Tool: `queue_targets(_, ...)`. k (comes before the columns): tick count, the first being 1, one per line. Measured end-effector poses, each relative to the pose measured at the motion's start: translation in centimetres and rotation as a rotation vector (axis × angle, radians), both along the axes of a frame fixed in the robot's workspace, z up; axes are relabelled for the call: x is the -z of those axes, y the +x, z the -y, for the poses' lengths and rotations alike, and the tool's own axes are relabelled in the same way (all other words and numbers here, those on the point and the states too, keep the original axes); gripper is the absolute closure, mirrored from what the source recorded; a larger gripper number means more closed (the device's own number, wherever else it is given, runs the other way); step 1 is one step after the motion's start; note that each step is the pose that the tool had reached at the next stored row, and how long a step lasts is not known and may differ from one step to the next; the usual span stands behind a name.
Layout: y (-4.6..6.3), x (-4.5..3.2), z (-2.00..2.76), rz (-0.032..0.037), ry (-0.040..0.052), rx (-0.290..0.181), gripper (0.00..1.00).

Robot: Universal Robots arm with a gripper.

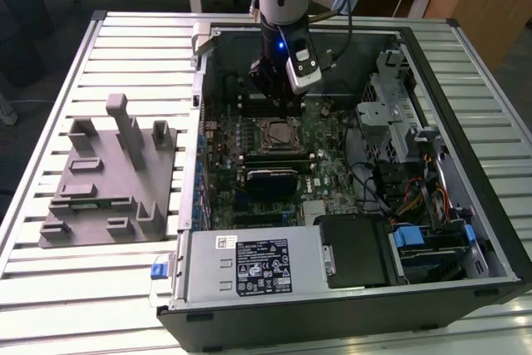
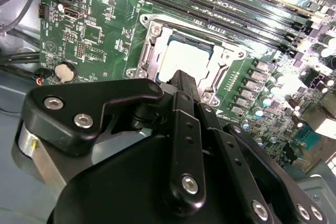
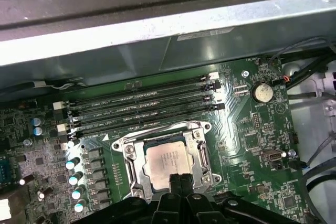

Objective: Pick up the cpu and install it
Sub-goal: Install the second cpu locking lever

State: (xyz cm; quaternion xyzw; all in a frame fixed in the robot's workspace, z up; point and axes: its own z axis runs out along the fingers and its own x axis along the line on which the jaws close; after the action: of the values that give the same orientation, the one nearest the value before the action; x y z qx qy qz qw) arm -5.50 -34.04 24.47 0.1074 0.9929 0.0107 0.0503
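**Mia:** Where is the cpu [image 3: 167, 161]?

**Ben:** It sits flat in the metal socket frame [image 3: 164, 157] on the green board [image 1: 320, 174], inside the open computer case [image 1: 432, 106]. In both wrist views its pale silver top looks level with the frame around it.

**Mia:** Is the gripper [image 3: 177, 178] holding it?

**Ben:** No. The two fingers [image 2: 181, 85] are pressed together, with no gap between them. Their tips are right over one edge of the chip. I cannot tell if they touch it or hang just above.

**Mia:** So is the job done?

**Ben:** I think most of it is. The chip is picked up and put down in its place. It does not look tilted. But the frame around it looks open, so I guess it is not locked down yet.

**Mia:** What is that grey thing with posts [image 1: 108, 176]?

**Ben:** A plastic stand on the table [image 1: 125, 56], at the exterior view's left, right beside the case. I see no chip on it.
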Motion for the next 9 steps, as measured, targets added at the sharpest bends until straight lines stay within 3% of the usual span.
queue_targets(9,-0.01,0.00,0.27,-0.0001,-0.0002,-0.001,0.89)
